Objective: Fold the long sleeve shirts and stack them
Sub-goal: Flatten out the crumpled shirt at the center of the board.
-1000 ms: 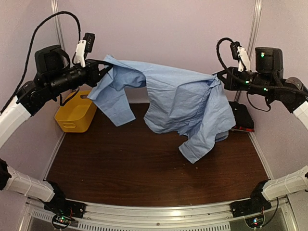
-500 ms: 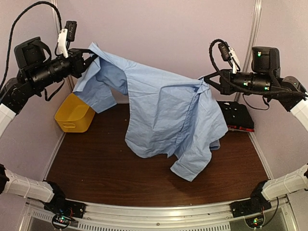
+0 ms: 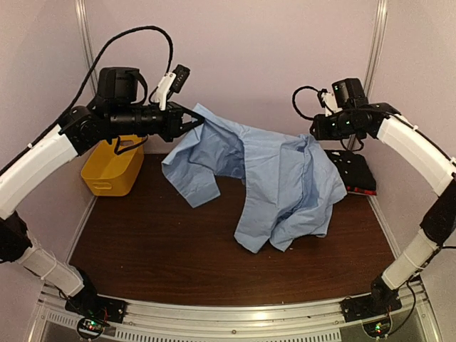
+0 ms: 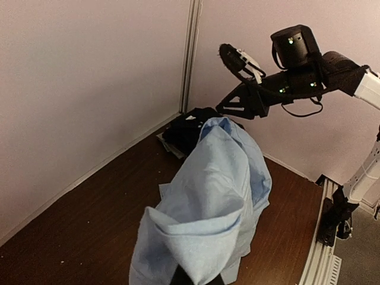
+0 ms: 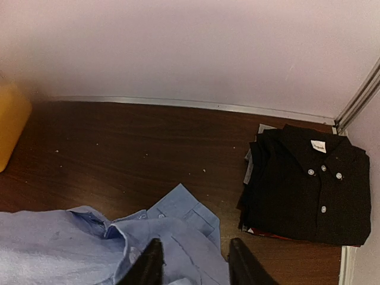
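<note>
The light blue long sleeve shirt (image 3: 285, 185) hangs over the back of the table, its lower part bunched on the wood. My left gripper (image 3: 194, 120) is shut on one upper corner and holds it in the air; in the left wrist view the cloth (image 4: 219, 196) drapes over the fingers and hides most of them. My right gripper (image 3: 313, 132) hovers at the shirt's other upper end, near the collar. In the right wrist view its fingers (image 5: 148, 264) stand apart with blue cloth (image 5: 89, 243) lying slack beneath them. A folded black shirt (image 5: 309, 190) with pale buttons tops a stack at the back right.
A yellow plastic basket (image 3: 114, 167) stands at the back left, against the wall. The folded stack (image 3: 354, 171) shows a red edge (image 3: 360, 191) at its bottom. Walls close in behind and on both sides. Dark bare wood (image 3: 178, 249) lies in front of the shirt.
The left gripper swung right and lower, toward the table's middle, still holding the shirt. The right gripper's jaws came apart. The shirt is no longer stretched and sags in a narrower bunch.
</note>
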Controlling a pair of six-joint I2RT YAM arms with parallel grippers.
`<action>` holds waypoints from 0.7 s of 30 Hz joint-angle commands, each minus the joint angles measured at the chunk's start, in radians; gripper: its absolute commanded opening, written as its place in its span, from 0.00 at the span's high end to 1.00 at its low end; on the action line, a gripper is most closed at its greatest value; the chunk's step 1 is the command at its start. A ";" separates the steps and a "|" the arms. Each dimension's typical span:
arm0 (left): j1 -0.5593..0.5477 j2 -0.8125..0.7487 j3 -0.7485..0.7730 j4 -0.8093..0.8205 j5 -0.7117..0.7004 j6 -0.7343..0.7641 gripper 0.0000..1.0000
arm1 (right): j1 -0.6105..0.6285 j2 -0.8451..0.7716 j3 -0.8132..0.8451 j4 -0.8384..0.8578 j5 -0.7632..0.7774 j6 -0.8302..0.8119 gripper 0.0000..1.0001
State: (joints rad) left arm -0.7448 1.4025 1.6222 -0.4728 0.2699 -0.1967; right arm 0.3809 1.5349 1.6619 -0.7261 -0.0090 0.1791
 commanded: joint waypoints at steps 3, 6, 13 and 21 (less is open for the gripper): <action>-0.004 0.069 0.079 0.020 -0.025 -0.044 1.00 | 0.095 0.029 -0.107 0.088 0.012 0.023 0.17; -0.004 0.123 0.124 -0.028 -0.081 -0.056 1.00 | 0.212 -0.062 -0.239 0.181 0.084 0.048 0.05; 0.011 0.237 0.236 -0.118 -0.174 -0.076 1.00 | 0.475 -0.227 -0.480 0.313 0.220 0.162 0.05; 0.039 0.306 0.295 -0.118 -0.162 -0.092 1.00 | 0.678 -0.174 -0.596 0.313 0.379 0.302 0.06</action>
State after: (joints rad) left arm -0.7177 1.6928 1.8633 -0.6075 0.1196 -0.2722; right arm 0.9939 1.3025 1.1049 -0.4232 0.2401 0.3862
